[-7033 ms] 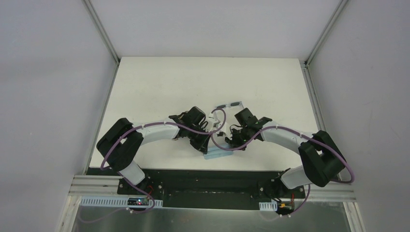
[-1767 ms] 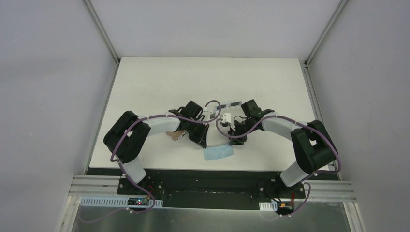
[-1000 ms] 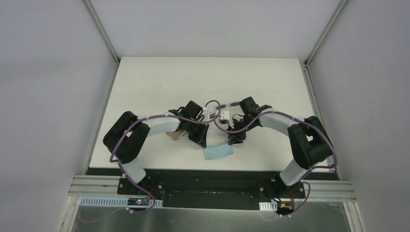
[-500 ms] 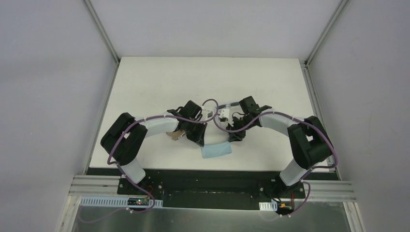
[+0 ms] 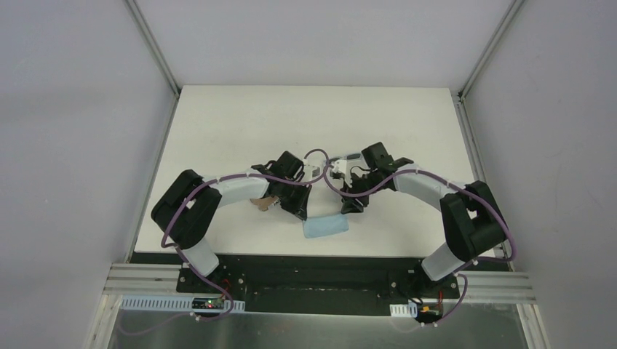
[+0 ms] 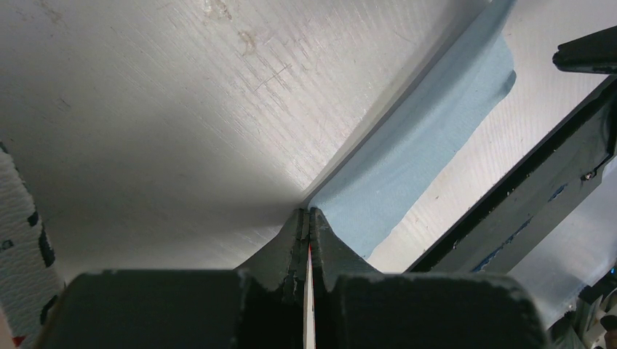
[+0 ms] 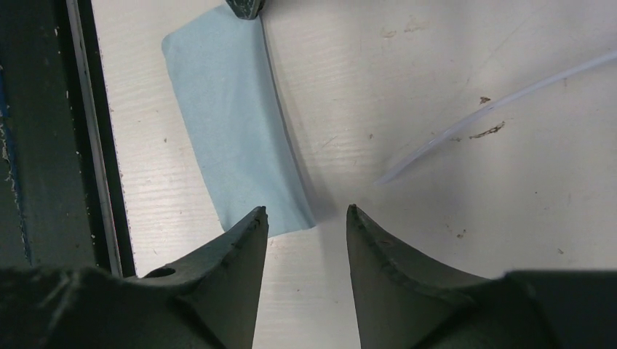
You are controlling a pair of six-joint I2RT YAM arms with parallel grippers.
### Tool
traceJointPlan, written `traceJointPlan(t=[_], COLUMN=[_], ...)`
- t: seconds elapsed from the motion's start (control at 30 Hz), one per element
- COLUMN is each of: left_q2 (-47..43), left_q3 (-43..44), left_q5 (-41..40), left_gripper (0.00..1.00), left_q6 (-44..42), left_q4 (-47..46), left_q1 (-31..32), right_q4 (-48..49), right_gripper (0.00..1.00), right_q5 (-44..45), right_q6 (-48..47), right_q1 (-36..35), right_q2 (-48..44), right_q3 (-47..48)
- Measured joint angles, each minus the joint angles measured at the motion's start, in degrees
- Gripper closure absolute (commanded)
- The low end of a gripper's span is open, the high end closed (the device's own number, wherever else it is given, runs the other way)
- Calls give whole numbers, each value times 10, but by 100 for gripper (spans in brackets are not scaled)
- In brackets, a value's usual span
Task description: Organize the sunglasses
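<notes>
The light blue cloth [image 5: 325, 226] lies flat near the table's front edge. My left gripper [image 5: 301, 212] is shut with its tips pinched at the cloth's left corner [image 6: 309, 213]. The cloth [image 6: 422, 153] stretches away to the right. My right gripper [image 5: 352, 206] is open and empty, and hovers low over the cloth's right corner [image 7: 305, 211]. The left gripper's tip [image 7: 244, 7] shows at the far end of the cloth [image 7: 233, 123]. The sunglasses [image 5: 351, 155] lie behind the right wrist, mostly hidden. One slim white temple arm [image 7: 495, 107] shows on the table.
The white-and-black printed case [image 6: 18, 251] sits at the left edge of the left wrist view. A brown patch [image 5: 262, 201] shows under the left arm. The table's black front rail [image 7: 51, 131] runs just beyond the cloth.
My right gripper has risen and drawn back a little from the cloth's right corner. The cloth has shifted slightly left with my left gripper. The left arm has moved back a little.
</notes>
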State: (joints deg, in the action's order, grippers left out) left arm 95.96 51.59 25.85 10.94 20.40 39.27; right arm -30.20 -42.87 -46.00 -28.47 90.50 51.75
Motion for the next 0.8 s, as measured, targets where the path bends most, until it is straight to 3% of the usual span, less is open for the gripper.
traceJointPlan(t=[0.3,0.8], left_q2=[0,0], left_q3=[0,0], left_q5=[0,0], left_gripper=[100,100], left_q6=[4,4], left_q4=[2,2], left_q1=[0,0], right_q4=[54,60], right_gripper=[55,62], right_q5=[16,34], right_q6=[33,23], right_q1=[-10,-10], right_q2=[33,39], right_q3=[0,-10])
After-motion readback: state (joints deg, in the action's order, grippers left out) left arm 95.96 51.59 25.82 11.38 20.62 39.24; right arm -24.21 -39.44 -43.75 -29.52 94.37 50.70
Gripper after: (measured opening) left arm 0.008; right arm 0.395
